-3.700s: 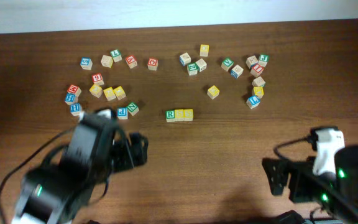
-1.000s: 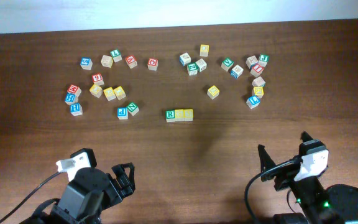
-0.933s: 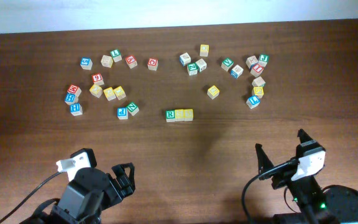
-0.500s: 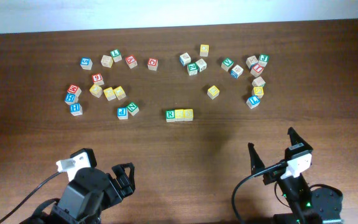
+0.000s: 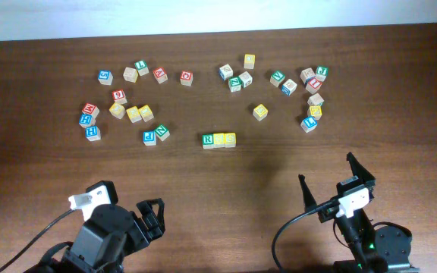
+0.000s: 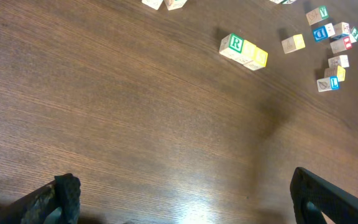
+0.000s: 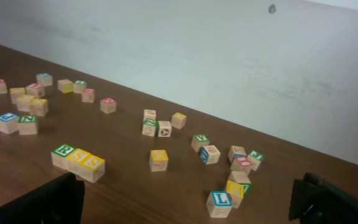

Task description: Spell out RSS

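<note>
A dark brown wooden table (image 5: 226, 189) fills the space, its grain running lengthwise, with a soft sheen where the light falls on it. Behind its far edge stands a plain off-white wall (image 7: 197, 62), faintly scuffed and streaked, with one small dark spot (image 7: 272, 9) high up. The light is even and the shadows are faint.

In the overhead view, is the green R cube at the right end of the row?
No, the R cube sits leftmost of the three.
</note>
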Robot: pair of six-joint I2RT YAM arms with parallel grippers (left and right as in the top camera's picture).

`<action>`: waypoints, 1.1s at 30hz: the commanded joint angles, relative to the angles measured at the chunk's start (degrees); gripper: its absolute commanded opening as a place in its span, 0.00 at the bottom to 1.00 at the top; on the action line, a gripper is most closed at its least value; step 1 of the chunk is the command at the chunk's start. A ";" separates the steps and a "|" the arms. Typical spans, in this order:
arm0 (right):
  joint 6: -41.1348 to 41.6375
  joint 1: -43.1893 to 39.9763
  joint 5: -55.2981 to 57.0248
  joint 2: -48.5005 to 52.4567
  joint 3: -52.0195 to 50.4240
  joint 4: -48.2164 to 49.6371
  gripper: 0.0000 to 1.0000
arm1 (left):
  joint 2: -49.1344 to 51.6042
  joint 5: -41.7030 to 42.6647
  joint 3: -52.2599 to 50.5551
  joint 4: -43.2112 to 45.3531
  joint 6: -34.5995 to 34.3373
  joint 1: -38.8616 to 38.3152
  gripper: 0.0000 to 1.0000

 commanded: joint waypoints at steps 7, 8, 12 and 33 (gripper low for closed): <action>0.52 -0.48 3.02 -0.70 -5.68 7.21 0.99 | -0.39 -0.83 -0.15 -0.13 -0.79 -0.26 0.99; 1.18 -0.52 3.02 -0.70 -6.62 8.63 0.98 | -0.39 -0.83 -0.15 -0.13 -0.79 -0.26 0.99; 4.39 -0.52 3.04 -0.72 -9.40 11.74 0.98 | -0.39 -0.83 -0.15 -0.13 -0.76 -0.26 0.99; 13.03 -0.42 16.33 -0.72 -11.34 8.46 0.98 | -0.39 -0.83 -0.15 -1.62 -0.76 -0.26 0.99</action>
